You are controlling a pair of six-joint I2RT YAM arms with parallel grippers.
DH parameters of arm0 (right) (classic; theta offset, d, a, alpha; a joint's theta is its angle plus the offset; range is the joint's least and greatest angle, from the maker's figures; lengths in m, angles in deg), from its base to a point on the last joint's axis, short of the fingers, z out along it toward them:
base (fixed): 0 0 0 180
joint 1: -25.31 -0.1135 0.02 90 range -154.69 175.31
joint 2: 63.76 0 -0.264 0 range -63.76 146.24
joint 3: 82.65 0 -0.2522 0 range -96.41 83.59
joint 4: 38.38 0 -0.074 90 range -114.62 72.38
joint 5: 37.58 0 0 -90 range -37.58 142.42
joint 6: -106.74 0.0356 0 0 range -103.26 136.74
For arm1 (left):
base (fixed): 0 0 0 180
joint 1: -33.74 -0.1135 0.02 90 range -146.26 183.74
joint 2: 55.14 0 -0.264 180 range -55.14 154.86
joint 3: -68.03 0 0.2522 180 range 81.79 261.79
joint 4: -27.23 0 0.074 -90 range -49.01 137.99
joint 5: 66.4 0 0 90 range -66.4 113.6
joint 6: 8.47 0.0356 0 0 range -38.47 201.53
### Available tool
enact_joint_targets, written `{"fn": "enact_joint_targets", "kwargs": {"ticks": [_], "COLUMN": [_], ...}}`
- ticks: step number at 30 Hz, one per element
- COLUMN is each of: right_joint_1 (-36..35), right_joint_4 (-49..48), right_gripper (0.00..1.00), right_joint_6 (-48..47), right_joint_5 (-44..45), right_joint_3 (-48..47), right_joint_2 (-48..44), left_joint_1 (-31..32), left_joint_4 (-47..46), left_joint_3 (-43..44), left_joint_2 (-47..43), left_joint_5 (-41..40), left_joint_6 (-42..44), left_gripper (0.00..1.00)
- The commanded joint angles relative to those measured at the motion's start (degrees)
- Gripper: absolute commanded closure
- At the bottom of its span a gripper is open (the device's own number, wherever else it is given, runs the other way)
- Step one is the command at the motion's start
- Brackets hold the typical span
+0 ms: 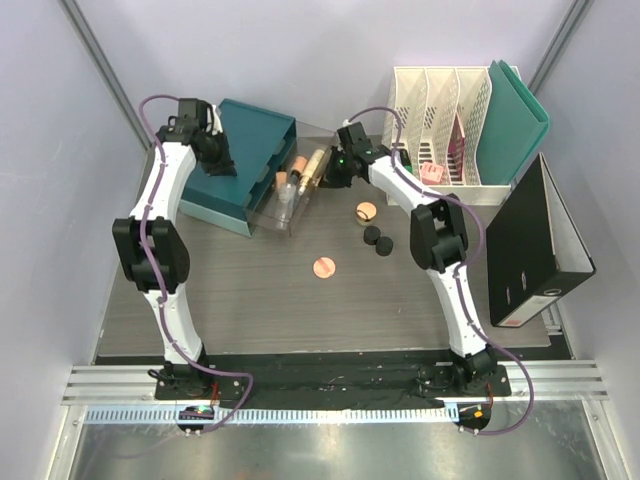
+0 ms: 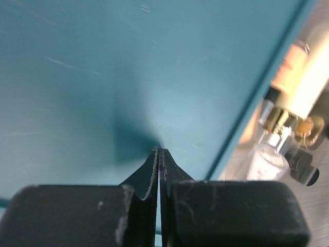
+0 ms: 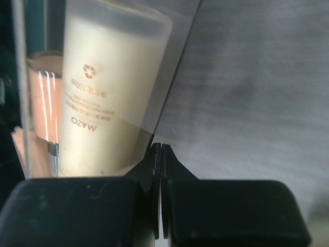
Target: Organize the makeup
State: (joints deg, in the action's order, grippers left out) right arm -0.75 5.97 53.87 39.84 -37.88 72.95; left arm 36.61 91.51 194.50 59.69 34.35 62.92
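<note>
1. Makeup not yet sorted lies loose on the table (image 1: 240, 290): a tan jar (image 1: 366, 211), two black jars (image 1: 371, 234) and a pink compact (image 1: 324, 267), all round, with no long axis.
2. A cream tube (image 3: 103, 92) lies in the clear organizer (image 1: 283, 215).
3. The right gripper (image 3: 160, 150), fingers pressed together and empty, points at the organizer's wall. The loose jars lie base-ward, nearest this arm.
4. The left gripper (image 2: 159, 154), likewise closed and empty, hangs over the teal tray (image 1: 250, 130), farther off.

Bottles (image 1: 308, 172) apparently in organizer (image 1: 272, 216); jars (image 1: 377, 240) to right.
</note>
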Motion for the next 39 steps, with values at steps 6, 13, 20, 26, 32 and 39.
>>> {"fn": "enact_joint_targets", "kwargs": {"ticks": [6,13,20,26,32,39], "right_joint_1": [-4.4,-4.3,-4.2,-4.1,-4.7,-5.7], "right_joint_4": [-8.0,-8.0,-6.9,-5.8,-4.4,-4.7], "right_gripper": [0.99,0.99,0.99,0.99,0.99,0.99], "right_joint_6": [5.0,4.1,1.8,1.3,3.4,3.5], "right_joint_5": [-4.9,-3.4,1.3,2.0,-4.2,-1.8], "right_joint_3": [-17.9,-8.4,-1.8,-3.0,-11.0,-18.6], "right_joint_2": [5.3,-0.5,-6.4,-8.4,-0.3,4.4], "left_joint_1": [-0.4,-0.9,-1.5,-1.6,-1.6,-1.6], "left_joint_4": [4.3,3.9,4.1,4.2,4.5,4.9], "left_joint_3": [2.4,2.6,2.9,2.4,2.3,2.3], "left_joint_2": [3.2,3.7,4.1,4.3,4.7,5.1], "left_joint_5": [3.1,3.2,3.4,4.0,4.7,5.3], "left_joint_6": [2.1,1.5,1.7,2.0,2.4,3.1], "left_gripper": [1.0,1.0,1.0,1.0,1.0,1.0]}}
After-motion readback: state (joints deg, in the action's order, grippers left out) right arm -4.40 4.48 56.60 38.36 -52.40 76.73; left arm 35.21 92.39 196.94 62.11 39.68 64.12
